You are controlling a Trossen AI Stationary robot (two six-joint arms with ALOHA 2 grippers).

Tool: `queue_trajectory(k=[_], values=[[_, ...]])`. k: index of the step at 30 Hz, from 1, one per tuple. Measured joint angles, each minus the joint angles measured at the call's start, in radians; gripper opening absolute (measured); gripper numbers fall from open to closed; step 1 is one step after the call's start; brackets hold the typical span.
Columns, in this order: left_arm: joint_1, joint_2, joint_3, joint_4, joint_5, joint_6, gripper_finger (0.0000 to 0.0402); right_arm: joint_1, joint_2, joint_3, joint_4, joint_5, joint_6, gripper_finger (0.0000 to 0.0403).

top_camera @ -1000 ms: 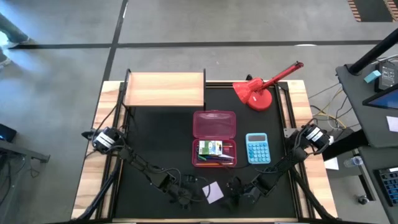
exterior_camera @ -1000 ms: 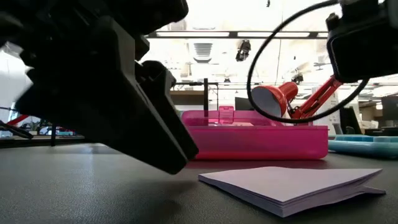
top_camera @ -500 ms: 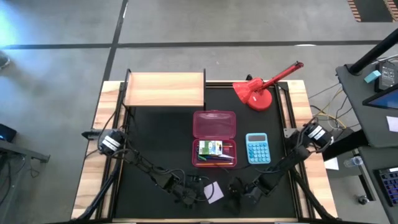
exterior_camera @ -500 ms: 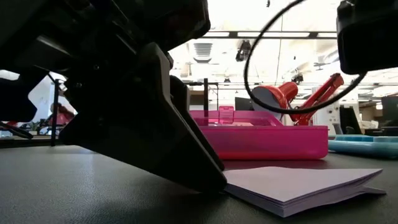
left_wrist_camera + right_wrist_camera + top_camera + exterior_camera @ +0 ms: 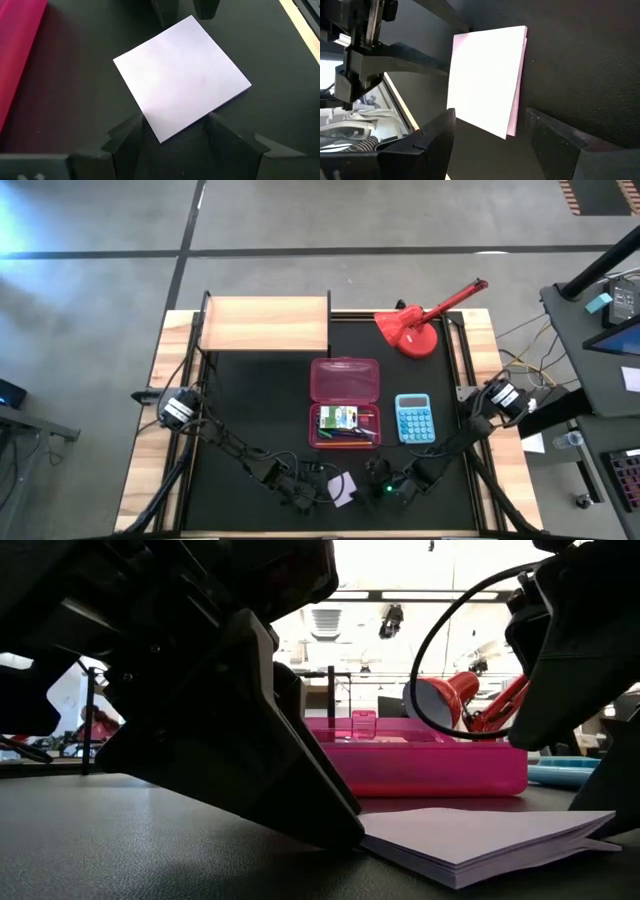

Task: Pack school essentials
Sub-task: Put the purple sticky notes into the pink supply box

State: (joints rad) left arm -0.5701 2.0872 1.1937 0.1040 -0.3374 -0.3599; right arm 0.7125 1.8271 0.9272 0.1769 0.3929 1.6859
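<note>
Stationery sits on a black table seen from above. At the far left of the table lies a pale wooden board. To its right stands a red desk lamp, its arm slanting toward the far right corner. In the middle lies an open pink pencil case; its near half holds a small green-and-white box and some pens. A light-blue calculator lies just beside the case, on the right.

Near the front edge lies a lilac sticky-note pad, flat on the table and apart from the case. The left gripper is low at the pad's left side, fingers spread, one fingertip at each side of a corner of the pad. The right gripper is low at the pad's right side, fingers also spread around the pad's edge, holding nothing.
</note>
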Motion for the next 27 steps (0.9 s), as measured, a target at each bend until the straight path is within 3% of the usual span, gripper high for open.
queue_trajectory(k=[27], values=[[0.016,0.001,-0.002,0.017,-0.004,0.011,0.0208,-0.032,0.040,-0.002,0.100,-0.003,-0.051,0.0231]])
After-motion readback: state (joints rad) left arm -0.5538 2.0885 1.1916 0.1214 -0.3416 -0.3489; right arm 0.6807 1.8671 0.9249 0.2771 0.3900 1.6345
